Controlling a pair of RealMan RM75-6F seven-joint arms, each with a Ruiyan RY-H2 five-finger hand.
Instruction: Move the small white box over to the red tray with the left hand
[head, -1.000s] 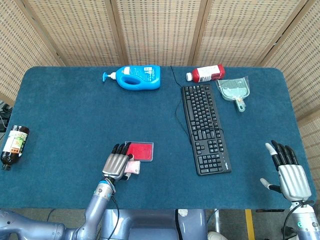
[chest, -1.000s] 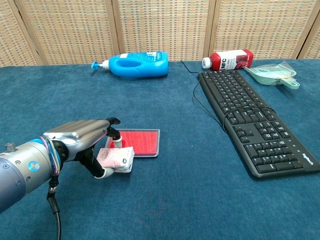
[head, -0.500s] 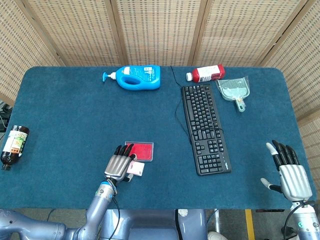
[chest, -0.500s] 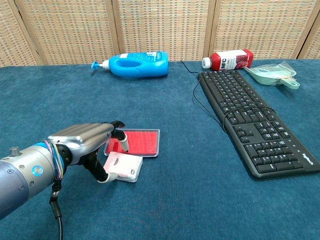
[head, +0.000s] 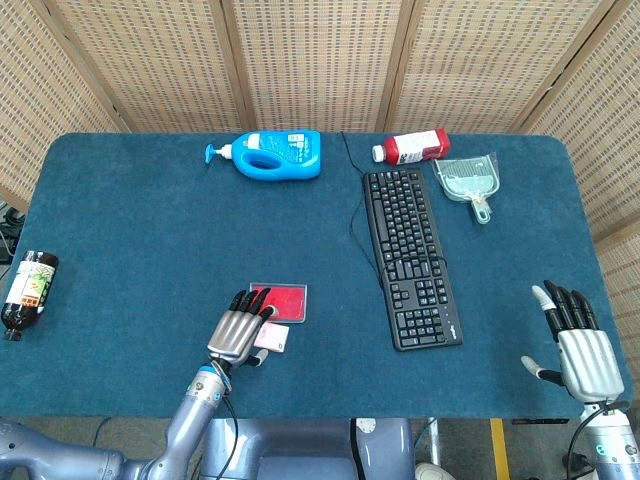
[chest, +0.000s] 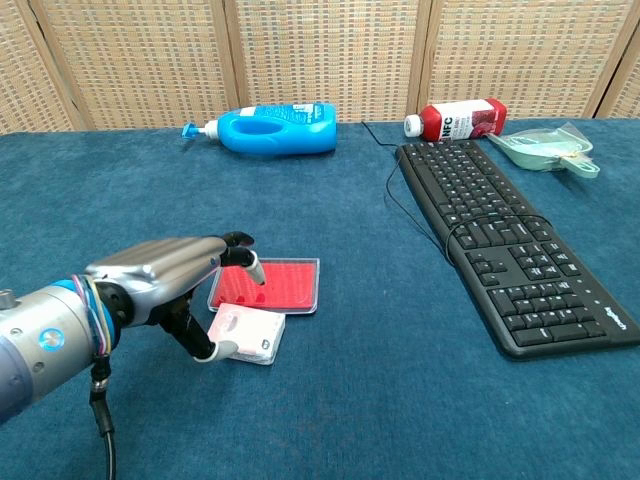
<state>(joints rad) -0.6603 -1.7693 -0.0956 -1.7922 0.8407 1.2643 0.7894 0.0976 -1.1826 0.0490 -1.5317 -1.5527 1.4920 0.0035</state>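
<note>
Lying flat on the table (chest: 400, 400) just in front of the red tray (chest: 280, 285): small white box (chest: 248, 334), touched by left hand (chest: 165, 275), fingers spread. Resting apart, holding nothing: right hand (head: 582, 350). Beside: keyboard (chest: 500, 250), well clear.

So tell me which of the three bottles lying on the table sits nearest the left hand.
The blue pump bottle at the table's far edge, nearest the left hand; the red bottle lies along the far edge too, the dark brown bottle at the left edge.
</note>
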